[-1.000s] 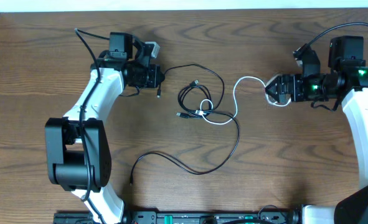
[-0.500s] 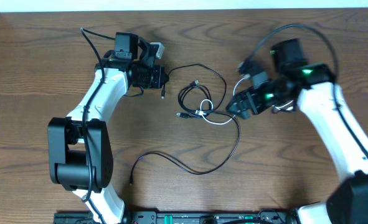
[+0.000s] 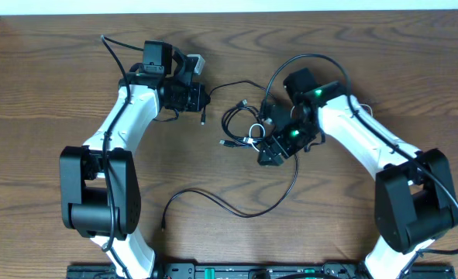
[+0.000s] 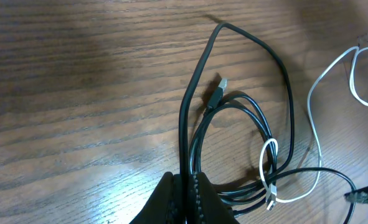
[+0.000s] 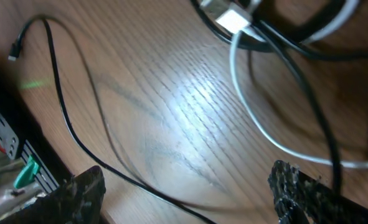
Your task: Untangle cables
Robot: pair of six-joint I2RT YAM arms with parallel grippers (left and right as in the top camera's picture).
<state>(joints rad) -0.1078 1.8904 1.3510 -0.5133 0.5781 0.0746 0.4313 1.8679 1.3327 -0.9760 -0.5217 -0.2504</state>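
**Left clamped on black cord, right spread wide over the knot**

Nearest the arm bases: one small plug end of the black cable, flat on the brown wood-grain table. From there, thin round matte cord in a long slack curve, up toward the middle of the table.

Mid-table: right gripper, tilted down over the near edge of the tangle. Released, with rough black fingers spread wide and nothing pinched between. Under the gap, glossy bare wood and a smooth bend of the white cable, thin as the black one. Close by one finger, a black strand; touching or not, cannot tell.

Just beyond: the tangle itself. Several round loops of black cord stacked loosely and lying flat. Threaded through them, a narrow oval loop of white, with a small white connector at the crossing. On the far side of the coil, a short metal-tipped plug poking out.

Farthest back: left gripper, clenched tight on a black strand, dark fingers pressed together with only the cord between. From the pinch, cord straight out to a sharp bend, then round in a wide arc back into the coil.
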